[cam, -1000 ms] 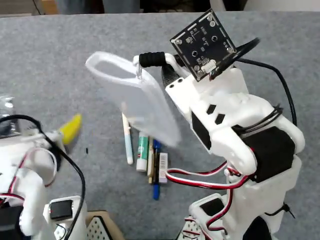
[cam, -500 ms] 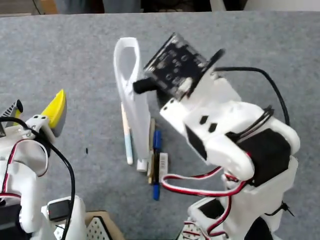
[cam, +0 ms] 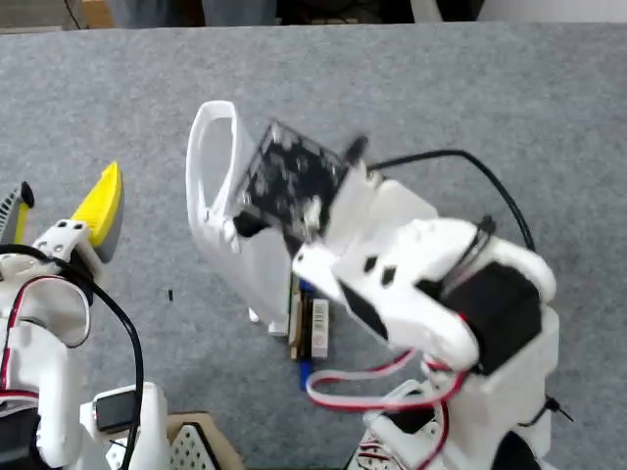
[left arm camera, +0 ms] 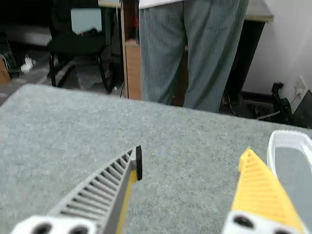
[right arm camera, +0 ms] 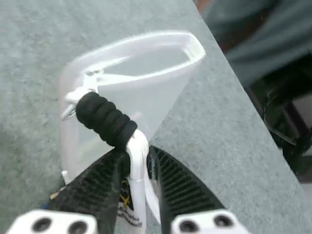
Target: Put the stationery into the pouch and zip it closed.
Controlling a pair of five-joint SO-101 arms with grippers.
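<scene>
Over stationery [cam: 312, 333], right hand [right arm camera: 134, 165] clamped on pouch [cam: 255, 269] swung leftward; left hand [left arm camera: 192, 161] apart.

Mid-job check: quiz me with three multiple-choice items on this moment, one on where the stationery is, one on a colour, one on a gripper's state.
1. The stationery lies: A in a tray; B on the table at the pouch's near end; C at the table's far edge.
2. The left gripper's solid finger is: A red; B yellow; C blue.
3. The right gripper is: A open above the table; B shut on a pen; C shut on the pouch.
Answers: 1 B, it shows at the pouch's edge. 2 B, the left wrist view shows it yellow. 3 C, its fingers clamp the pouch's white loop.
</scene>
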